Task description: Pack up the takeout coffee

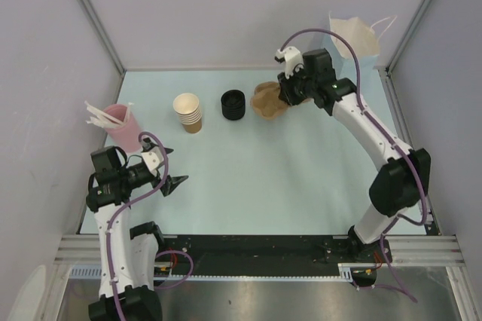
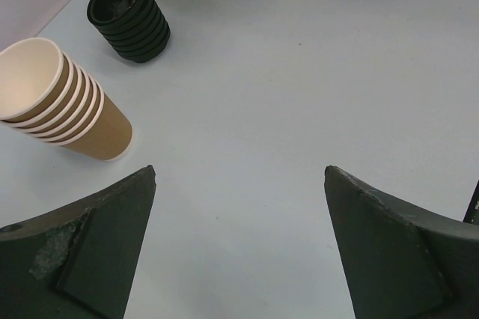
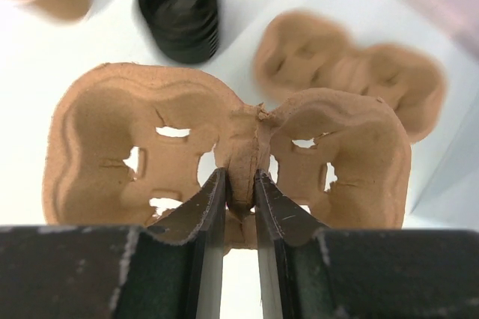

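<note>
Workspace with two arms over a pale blue table [image 1: 286,178]. Right gripper [image 3: 239,180]: jaws nearly closed, pinching the central ridge of a brown pulp cup carrier [image 3: 112,139]; a second carrier [image 3: 352,72] lies blurred beyond it, just beside a stack of black lids [image 3: 179,16]. Left gripper [image 2: 239,173]: jaws spread wide, holding nothing, hovering above bare table near a stack of nested tan cups [image 2: 67,109]. A pink cup of white stirrers [image 1: 120,126] stands at far left; a paper bag [image 1: 354,38] at the far right corner. Where the takeout coffee is cannot be told from these views.
</note>
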